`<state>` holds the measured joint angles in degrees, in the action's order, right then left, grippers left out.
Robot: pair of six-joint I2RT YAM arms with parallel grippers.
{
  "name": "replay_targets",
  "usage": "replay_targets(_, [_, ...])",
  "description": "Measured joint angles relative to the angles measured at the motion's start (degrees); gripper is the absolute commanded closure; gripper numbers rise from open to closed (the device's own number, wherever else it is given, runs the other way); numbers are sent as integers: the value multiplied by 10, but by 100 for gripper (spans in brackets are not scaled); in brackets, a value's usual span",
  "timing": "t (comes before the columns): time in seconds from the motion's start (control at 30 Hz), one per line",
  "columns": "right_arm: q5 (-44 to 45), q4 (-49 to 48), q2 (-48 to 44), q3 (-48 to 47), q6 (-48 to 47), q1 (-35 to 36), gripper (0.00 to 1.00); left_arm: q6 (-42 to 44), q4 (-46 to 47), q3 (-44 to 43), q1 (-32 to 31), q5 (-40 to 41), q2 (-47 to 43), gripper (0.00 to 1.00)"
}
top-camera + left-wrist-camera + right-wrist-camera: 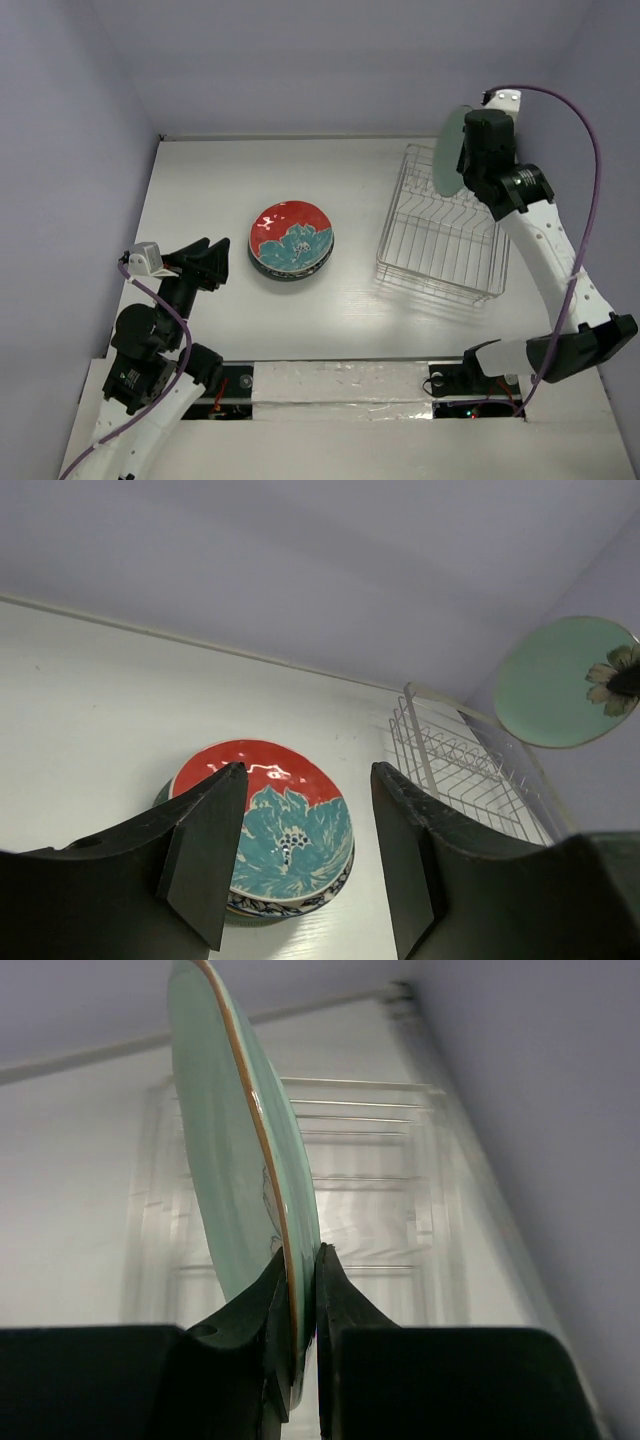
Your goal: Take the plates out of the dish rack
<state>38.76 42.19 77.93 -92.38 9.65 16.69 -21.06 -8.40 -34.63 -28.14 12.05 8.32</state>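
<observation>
Precariously, the right jaws pinch only the rim of the pale green plate [222,1145] over the dish rack [440,245], so it could slip; left jaws spread.

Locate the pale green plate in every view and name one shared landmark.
Top external: pale green plate upper right, over the dish rack.
Left wrist: far right, upper half.
Right wrist: centre, edge-on, pinched in the right gripper.
Shared landmark: the dish rack, seen in all three.
</observation>
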Motion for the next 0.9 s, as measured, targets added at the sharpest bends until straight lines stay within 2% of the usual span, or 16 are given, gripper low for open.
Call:
replay_targets(0.1, [-50,-21,-18,10,56,69,100,0,0,0,0,0,0,46])
replay_targets(0.3, [-202,-173,-38,148,188,157,100,0,0,0,0,0,0,45])
replay_targets(0.67, [-370,-417,105,277,344,224,100,-1,-3,0,0,0,12,45])
replay_targets(0.83, [-406,-505,175,291,399,240,100,-3,-7,0,0,0,28,45])
replay_targets(0.9, [-409,-522,195,295,412,246,97,-3,-8,0,0,0,31,45])
